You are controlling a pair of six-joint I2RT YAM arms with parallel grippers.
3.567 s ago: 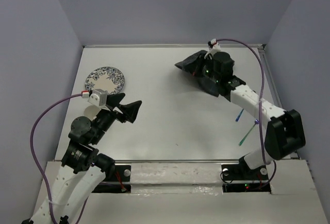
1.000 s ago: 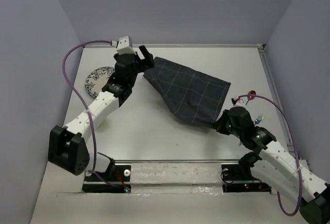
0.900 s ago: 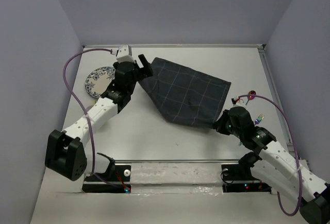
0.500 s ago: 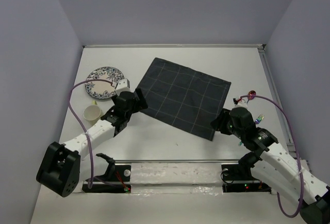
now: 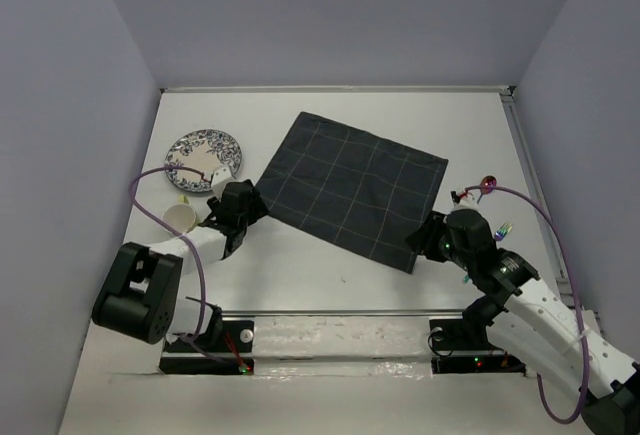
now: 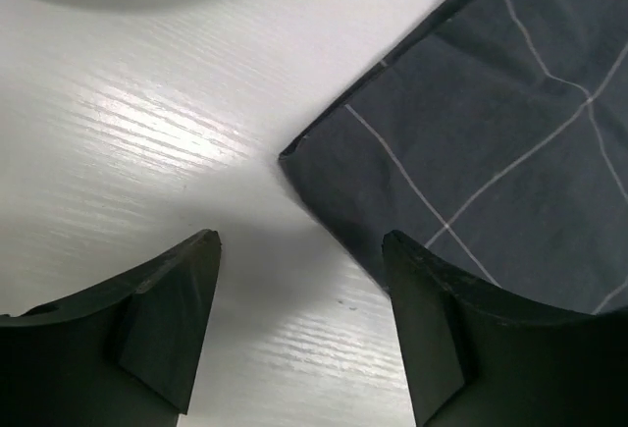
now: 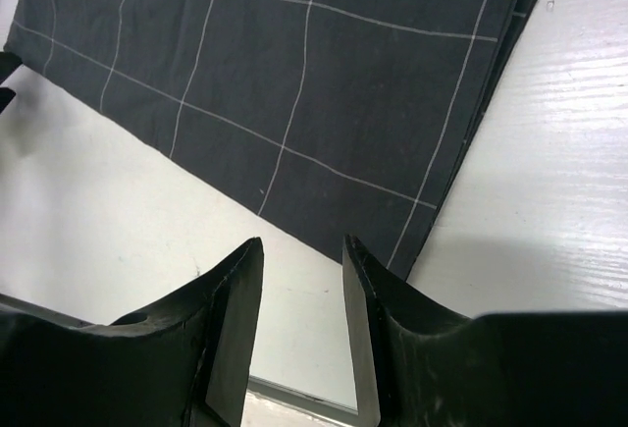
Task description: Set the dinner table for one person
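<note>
The white dinner table (image 5: 320, 290) carries a dark grey checked placemat (image 5: 350, 190), spread flat near its middle. My left gripper (image 5: 250, 207) is open, low over the table at the mat's left corner. In the left wrist view the gripper (image 6: 299, 240) has only bare table between its fingers, and the mat's corner (image 6: 287, 156) lies just ahead. My right gripper (image 5: 424, 240) is open at the mat's near-right corner. In the right wrist view the gripper (image 7: 302, 245) holds nothing, with the placemat (image 7: 294, 74) ahead of its tips.
A blue-patterned plate (image 5: 204, 150) lies at the left, with a pale cup (image 5: 180, 218) on its side nearer the front. Coloured cutlery (image 5: 503, 228) shows at the right edge beside my right arm. A metal rail (image 5: 340, 313) runs along the near edge.
The placemat was lifted in my right gripper; it now lies flat and released. My right gripper has opened. My left arm has come down toward the table.
</note>
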